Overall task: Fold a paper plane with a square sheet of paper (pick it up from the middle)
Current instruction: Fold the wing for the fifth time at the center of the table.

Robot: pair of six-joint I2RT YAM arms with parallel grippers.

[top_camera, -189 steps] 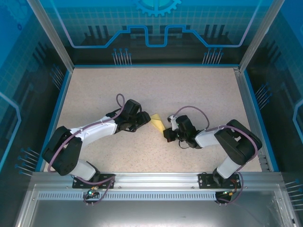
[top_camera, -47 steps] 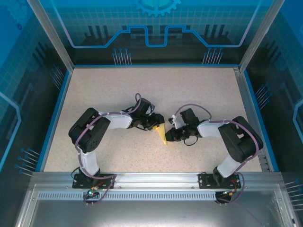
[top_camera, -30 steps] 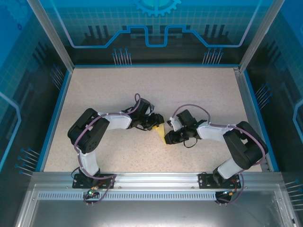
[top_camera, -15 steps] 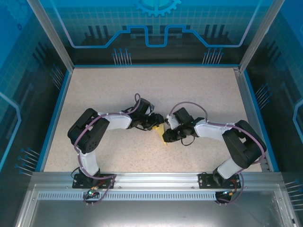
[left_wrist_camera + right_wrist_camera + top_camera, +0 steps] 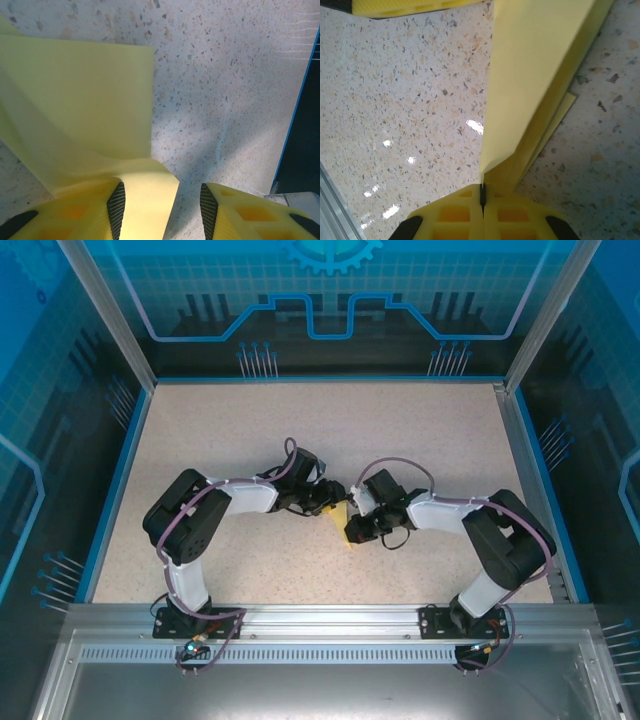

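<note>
The pale-yellow sheet of paper (image 5: 343,520), folded into a narrow pointed shape, lies mid-table between both grippers. My left gripper (image 5: 328,502) is at its far-left side. In the left wrist view the left gripper (image 5: 162,207) stands open; a curled flap of the paper (image 5: 75,110) lies beside and under the left fingertip (image 5: 116,202), with bare table in front of the right one. My right gripper (image 5: 353,530) meets the paper from the right. Seen from the right wrist, that gripper (image 5: 482,192) is shut on a corner of the layered paper (image 5: 535,75).
The speckled beige table (image 5: 300,430) is bounded by a blue rim (image 5: 120,470) and see-through walls. A metal rail (image 5: 330,620) with the arm bases runs along the near edge. A yellow finger (image 5: 410,6) of the left gripper shows at the top of the right wrist view.
The right gripper has shifted a little toward the near edge and its jaws are shut on the paper's corner. The left gripper has moved right and lower, and its jaws have narrowed a little.
</note>
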